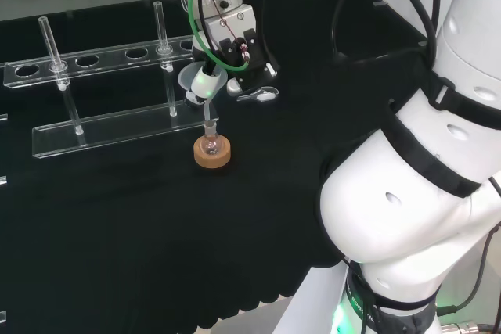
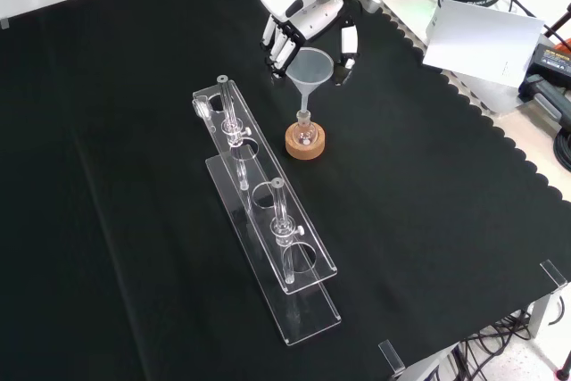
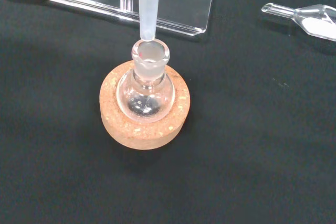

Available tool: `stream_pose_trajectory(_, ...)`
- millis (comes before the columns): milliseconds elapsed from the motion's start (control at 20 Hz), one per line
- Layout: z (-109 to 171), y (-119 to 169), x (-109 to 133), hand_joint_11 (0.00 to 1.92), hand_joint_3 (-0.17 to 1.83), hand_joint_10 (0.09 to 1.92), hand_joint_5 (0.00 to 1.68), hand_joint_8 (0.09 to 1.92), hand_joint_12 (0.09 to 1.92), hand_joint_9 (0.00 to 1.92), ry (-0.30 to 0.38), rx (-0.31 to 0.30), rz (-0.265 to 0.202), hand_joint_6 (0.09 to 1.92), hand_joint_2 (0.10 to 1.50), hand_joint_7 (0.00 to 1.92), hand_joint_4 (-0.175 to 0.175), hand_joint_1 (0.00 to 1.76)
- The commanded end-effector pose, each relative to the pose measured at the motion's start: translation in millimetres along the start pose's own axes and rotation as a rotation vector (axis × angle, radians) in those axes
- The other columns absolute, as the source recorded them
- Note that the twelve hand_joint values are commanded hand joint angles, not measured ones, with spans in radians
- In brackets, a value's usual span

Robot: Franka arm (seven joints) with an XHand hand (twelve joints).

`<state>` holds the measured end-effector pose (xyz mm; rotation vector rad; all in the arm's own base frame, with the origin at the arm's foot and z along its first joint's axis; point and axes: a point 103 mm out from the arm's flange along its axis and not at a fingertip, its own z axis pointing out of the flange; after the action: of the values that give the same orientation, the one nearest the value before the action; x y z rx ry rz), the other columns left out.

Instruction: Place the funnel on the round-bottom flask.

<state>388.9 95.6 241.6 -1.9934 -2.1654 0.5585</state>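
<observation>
A small round-bottom flask [image 2: 305,134] stands upright in a cork ring [image 2: 305,146] near the middle of the cloth. A translucent white funnel [image 2: 310,71] hangs above it, with the hand [image 2: 308,8] shut on its cone from above, fingers on one side and thumb on the other. In the wrist view the funnel's stem [image 3: 148,17] ends just over the far rim of the flask's mouth [image 3: 150,53], and the cork ring [image 3: 144,127] lies below. From the head view the hand [image 1: 232,35] carries the funnel [image 1: 205,84] directly over the flask [image 1: 210,143].
A long clear test-tube rack [image 2: 268,220] holding glass tubes lies just left of the flask in the front view. A small clear scoop [image 1: 262,95] rests on the cloth beside the hand. The cloth's scalloped edge [image 2: 500,144] runs to the right.
</observation>
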Motion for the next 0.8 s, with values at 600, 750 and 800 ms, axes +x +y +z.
stream_pose_trajectory(600, 10.7, 2.4, -0.5, 0.72, 0.55, 0.35, 0.72, 0.68, 1.18, 1.06, 0.007, 0.014, -0.002, 0.71, 0.82, 0.69, 0.008, 0.71)
stream_pose_trajectory(750, 16.9, 5.2, -3.6, 0.72, 0.55, 0.35, 0.72, 0.68, 1.18, 1.06, 0.005, 0.018, -0.006, 0.71, 0.82, 0.69, 0.007, 0.71)
stream_pose_trajectory(800, 19.0, 6.5, -3.8, 0.72, 0.55, 0.35, 0.72, 0.68, 1.18, 1.06, 0.003, 0.019, -0.006, 0.71, 0.82, 0.69, 0.007, 0.71)
